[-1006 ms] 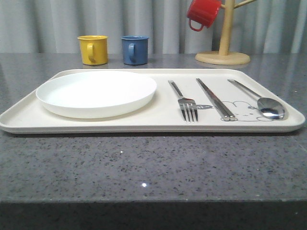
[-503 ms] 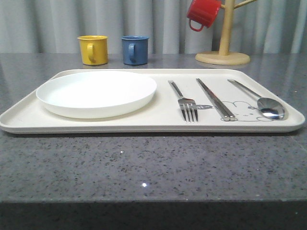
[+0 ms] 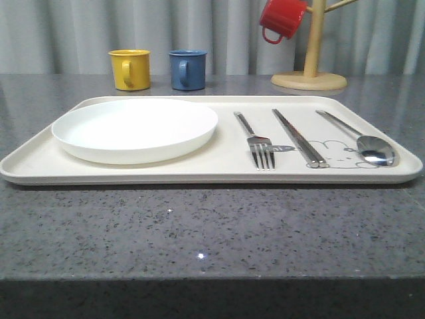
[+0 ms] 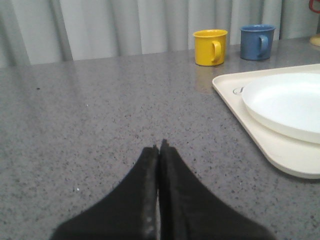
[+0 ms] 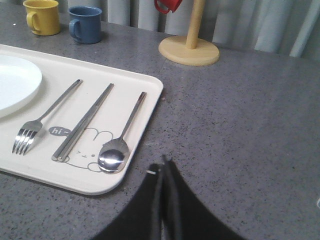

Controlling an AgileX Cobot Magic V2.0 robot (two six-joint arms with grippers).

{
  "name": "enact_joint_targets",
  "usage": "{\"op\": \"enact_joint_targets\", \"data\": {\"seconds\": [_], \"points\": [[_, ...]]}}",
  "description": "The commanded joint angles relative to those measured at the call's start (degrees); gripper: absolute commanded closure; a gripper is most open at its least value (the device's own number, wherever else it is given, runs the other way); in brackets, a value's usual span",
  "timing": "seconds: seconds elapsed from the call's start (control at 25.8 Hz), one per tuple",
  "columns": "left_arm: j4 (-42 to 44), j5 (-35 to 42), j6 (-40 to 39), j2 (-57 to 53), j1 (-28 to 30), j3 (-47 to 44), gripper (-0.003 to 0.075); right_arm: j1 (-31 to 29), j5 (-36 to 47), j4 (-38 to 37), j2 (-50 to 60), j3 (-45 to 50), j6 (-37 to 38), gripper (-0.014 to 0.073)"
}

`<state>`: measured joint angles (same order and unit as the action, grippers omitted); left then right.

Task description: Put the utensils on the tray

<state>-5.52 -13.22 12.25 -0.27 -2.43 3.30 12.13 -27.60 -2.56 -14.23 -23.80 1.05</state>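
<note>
Grippers, left [image 4: 159, 150] and right [image 5: 163, 167], pressed together; red mug [image 5: 167, 5] cut off.

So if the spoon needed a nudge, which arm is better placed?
Probably the right. Its shut gripper hovers over the table beside the cream rectangular tray, near the shiny metal spoon; the left gripper sits off the tray's opposite end.

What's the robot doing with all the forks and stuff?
Right now it holds nothing. The fork, chopsticks and spoon lie side by side on the tray, next to the white plate. Both grippers, left and right, are shut and empty, off to the tray's sides.
</note>
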Motion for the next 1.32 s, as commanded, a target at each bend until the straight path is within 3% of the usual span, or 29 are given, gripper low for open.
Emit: {"op": "enact_joint_targets", "data": {"seconds": [0.0,1.12,1.28], "points": [[-2.5,9.6,-0.5,-1.2,0.0,-2.8,0.0738,-0.1,4.7,-0.8,-0.4,-1.4,-0.4,0.0661],[-3.3,8.7,-0.5,-1.2,0.0,-3.6,0.0738,-0.1,4.7,-0.9,-0.4,-1.4,-0.4,0.0661],[-3.3,8.7,-0.5,-1.2,0.0,-3.6,0.0738,-1.6,10.6,-1.8,0.1,3.1,-0.4,0.0661]]}}
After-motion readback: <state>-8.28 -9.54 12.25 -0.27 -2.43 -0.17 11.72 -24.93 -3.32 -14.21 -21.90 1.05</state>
